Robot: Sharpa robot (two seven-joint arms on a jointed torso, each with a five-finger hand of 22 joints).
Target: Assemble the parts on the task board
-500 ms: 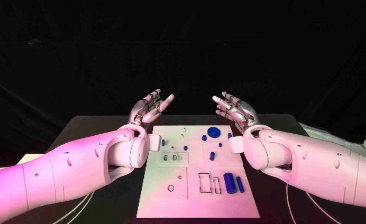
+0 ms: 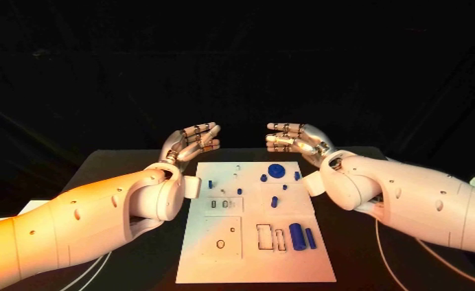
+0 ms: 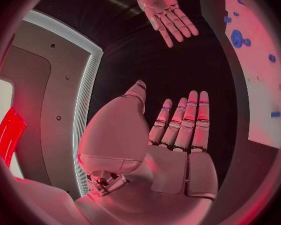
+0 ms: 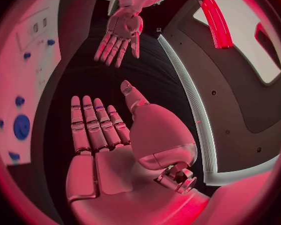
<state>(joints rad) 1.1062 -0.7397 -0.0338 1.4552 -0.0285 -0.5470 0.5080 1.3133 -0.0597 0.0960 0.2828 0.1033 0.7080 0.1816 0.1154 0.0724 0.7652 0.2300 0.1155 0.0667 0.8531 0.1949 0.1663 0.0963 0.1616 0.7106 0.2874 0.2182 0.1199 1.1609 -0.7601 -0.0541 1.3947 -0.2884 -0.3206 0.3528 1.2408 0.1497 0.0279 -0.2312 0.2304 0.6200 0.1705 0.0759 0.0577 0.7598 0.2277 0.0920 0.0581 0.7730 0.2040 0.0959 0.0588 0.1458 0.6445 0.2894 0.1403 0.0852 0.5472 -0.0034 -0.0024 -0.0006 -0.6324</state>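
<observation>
1. A black, matte, flat-topped table (image 2: 129,167) stands in front, its dark surface showing around the middle.
2. A black cloth backdrop (image 2: 237,44) hangs behind the table, faintly creased.
3. Thin pale cables (image 2: 94,270) trail across the table's near corner.

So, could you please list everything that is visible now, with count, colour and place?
table: one, black, under everything.
task board: one, white, in the middle of the table.
round part: one, blue, lying near the board's far edge.
long parts: two, blue, lying side by side on the board's near right area.
small parts: several, blue, scattered over the board's far half.
left hand: one, silver, raised beyond the board's far left corner, holding nothing.
right hand: one, silver, raised beyond the far right corner, holding nothing.
</observation>
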